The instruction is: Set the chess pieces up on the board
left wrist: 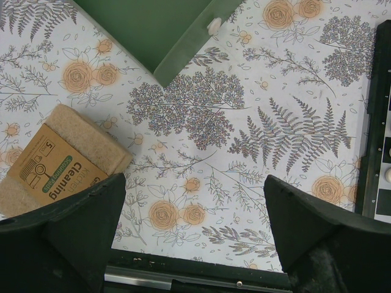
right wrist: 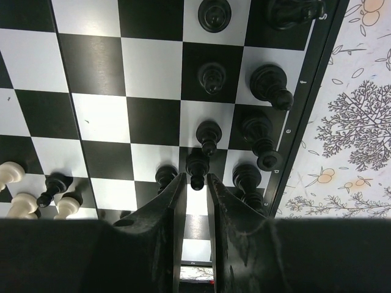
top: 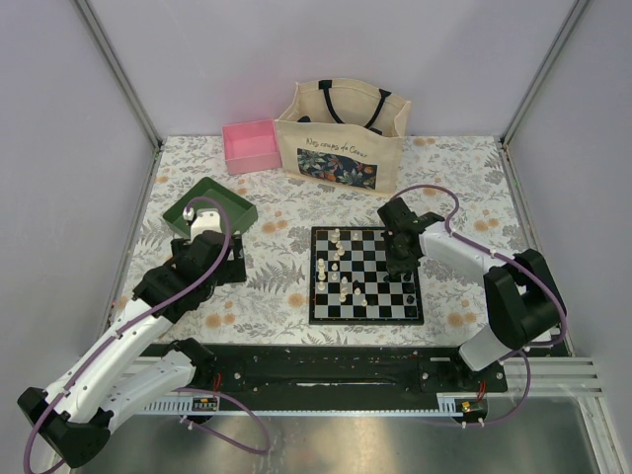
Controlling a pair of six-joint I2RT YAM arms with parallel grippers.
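Right claw (right wrist: 196, 178) narrowed around pawn (right wrist: 197, 162), grip unclear; off-centre pinch may tip it into close neighbours (right wrist: 209, 134). Left claw (left wrist: 194, 180) wide open.

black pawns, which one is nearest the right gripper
The pawn standing between the fingertips of the right gripper. The other pawns all stand outside the fingers.

left gripper (left wrist: 195, 201): jaws wide apart | right gripper (right wrist: 196, 183): jaws narrowly gapped
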